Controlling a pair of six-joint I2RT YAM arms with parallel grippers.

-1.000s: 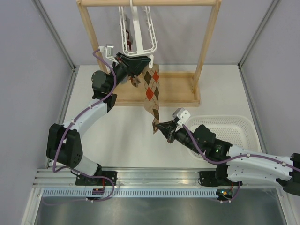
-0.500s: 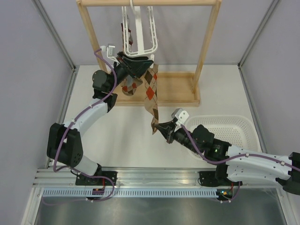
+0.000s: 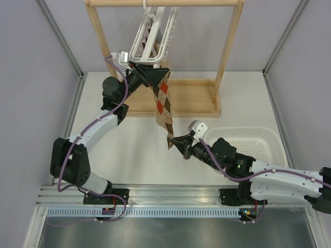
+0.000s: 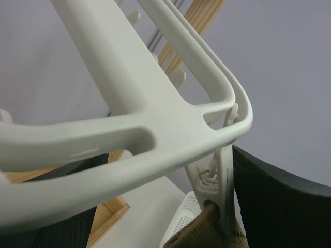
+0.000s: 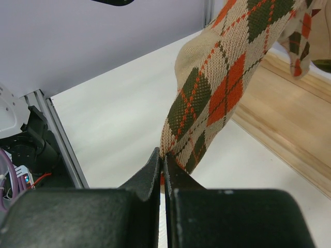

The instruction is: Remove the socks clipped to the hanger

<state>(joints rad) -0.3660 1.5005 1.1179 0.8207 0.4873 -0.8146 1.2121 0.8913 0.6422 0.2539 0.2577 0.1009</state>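
Note:
The white hanger (image 3: 150, 36) hangs tilted from the wooden rack's top bar. A brown, red and cream argyle sock (image 3: 163, 101) stretches taut from one of its clips (image 4: 221, 178) down to my right gripper (image 3: 176, 141). That gripper is shut on the sock's toe end (image 5: 164, 155). My left gripper (image 3: 151, 75) stands open under the hanger's lower corner, its dark fingers (image 4: 279, 199) either side of the clip without gripping it. The clip still pinches the sock's brown cuff (image 4: 207, 232). Part of another argyle sock (image 5: 300, 46) shows behind.
The wooden rack (image 3: 181, 106) stands at the back with its base board on the table. A white perforated basket (image 3: 258, 142) sits at the right, beside my right arm. Grey walls close in both sides.
My left gripper has opened wide. The hanger has swung and tilted left. The argyle sock is drawn tighter, and the bunched sock by the left gripper is gone from sight.

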